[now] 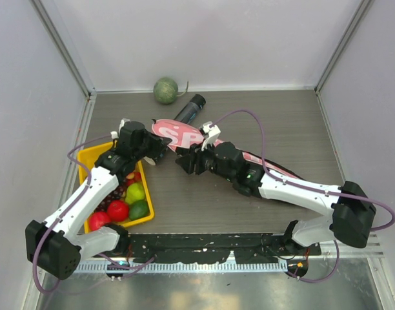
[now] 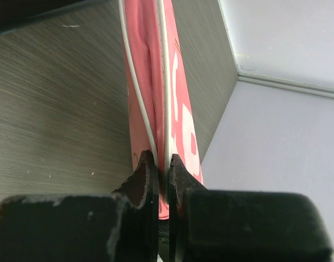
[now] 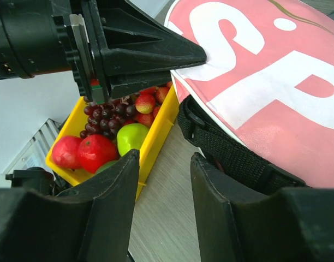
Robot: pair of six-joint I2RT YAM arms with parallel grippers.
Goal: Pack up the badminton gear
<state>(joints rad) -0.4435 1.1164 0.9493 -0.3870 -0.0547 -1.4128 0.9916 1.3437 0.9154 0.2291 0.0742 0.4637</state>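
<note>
Far left: one yellow tray [image 1: 88, 155] sits close to the left wall, its long side running along the counter [image 1: 301, 129] edge. In it are two big red fruits, several small red ones, two green ones and a heap of dark grapes.

Left gripper [image 2: 161, 162] reaches over the tray's far right corner, fingers pressed together on the white-piped rim of the pink bag [image 1: 178, 134] – pinching it, that end raised on edge in the left wrist view.

One green melon [image 1: 165, 90] is against the back wall, just left of centre. One black tube [image 1: 190, 108] lies slanted beside it, its near end touching or under the bag; can't tell which.

One bag only, lying diagonally across mid-counter, its right end hidden under the right arm. A black strap [image 3: 232, 158] hangs along its near edge.

Right gripper [image 3: 164, 158] is just beside that edge, fingers spread, nothing between them – bare counter shows in the gap.

Open counter lies in front of the bag between the two arms, and across the back right up to the right wall.
</note>
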